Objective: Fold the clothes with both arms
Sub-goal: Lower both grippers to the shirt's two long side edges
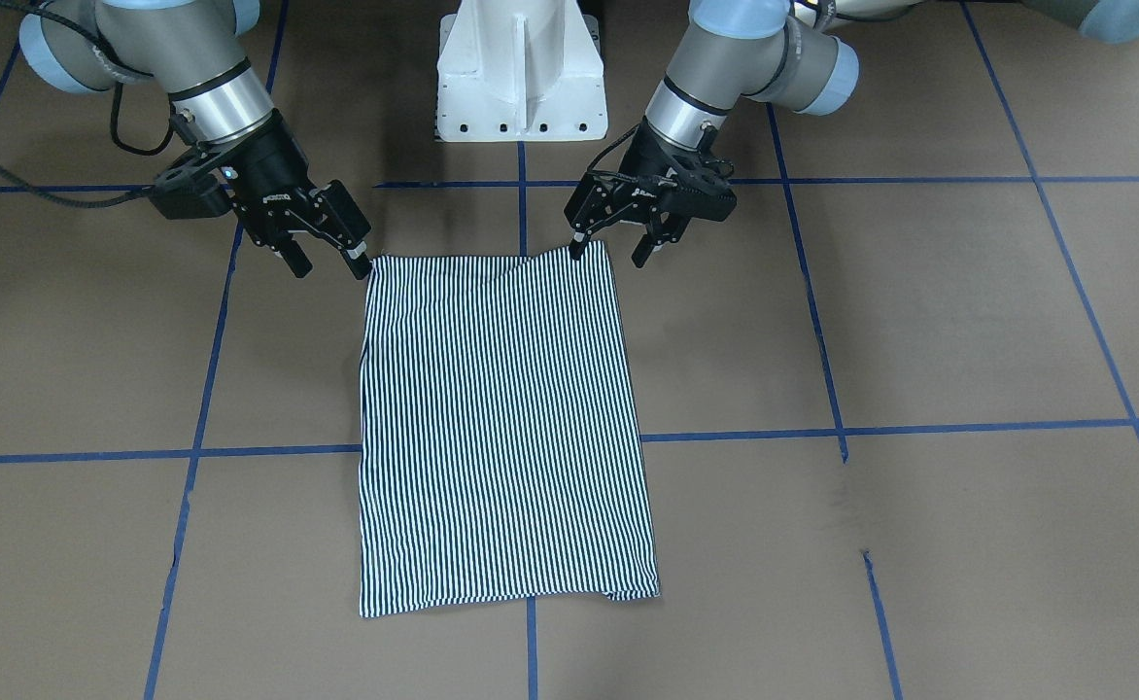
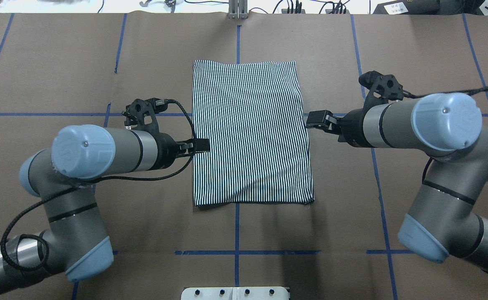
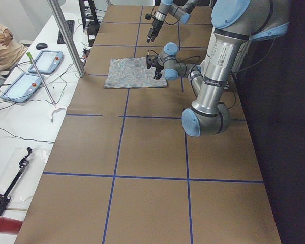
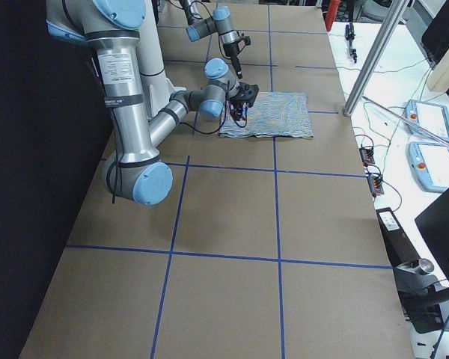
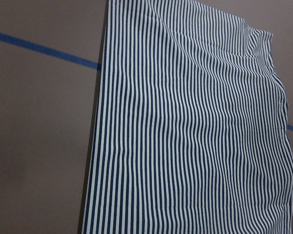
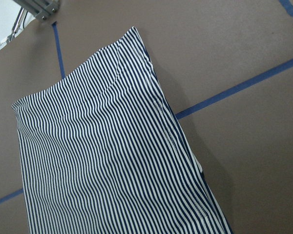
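Observation:
The striped navy-and-white shirt [image 1: 506, 418] lies flat on the brown table, folded into a tall rectangle; it also shows in the overhead view [image 2: 250, 133]. Its collar, placket and logo are hidden. My left gripper [image 1: 610, 255] is open and empty, with one finger just at the shirt's robot-side corner. My right gripper [image 1: 331, 269] is open and empty, just beside the other robot-side corner. In the overhead view the left gripper [image 2: 201, 145] and right gripper [image 2: 317, 119] flank the shirt's long sides. The wrist views show only the shirt [image 5: 185, 136] [image 6: 102, 170], no fingers.
The white pedestal base [image 1: 521, 78] stands behind the shirt on the robot's side. Blue tape lines [image 1: 919, 428] grid the table. A side bench with tablets [image 3: 25, 84] and a seated person [image 3: 2, 48] lies beyond the table's far edge.

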